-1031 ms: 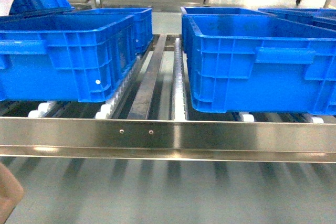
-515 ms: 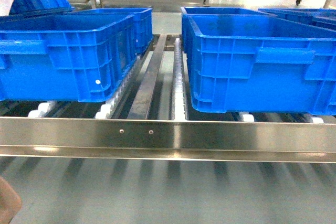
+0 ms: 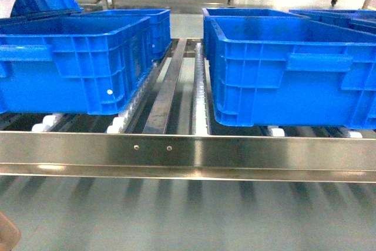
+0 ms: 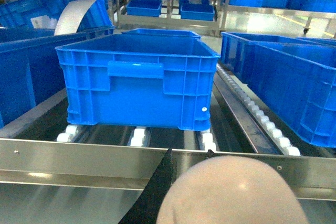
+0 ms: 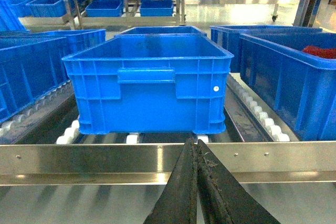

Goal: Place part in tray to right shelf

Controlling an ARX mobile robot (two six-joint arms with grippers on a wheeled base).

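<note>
Tray (image 4: pixel 233 190) fills the bottom of your left wrist view as a beige curved bulk, just short of the right shelf's front rail (image 3: pixel 188 151); whether the left jaws grip it, you cannot tell. Right gripper (image 5: pixel 197 148) has its fingers pressed together, empty. Blue crates (image 3: pixel 294 69) sit on the rollers.

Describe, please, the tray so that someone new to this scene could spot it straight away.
Start at the steel rack's front rail in the left wrist view, below the blue crate. The tray is the rounded beige shape at the bottom edge. Everything nearby is blue or steel; it alone is beige.
</note>
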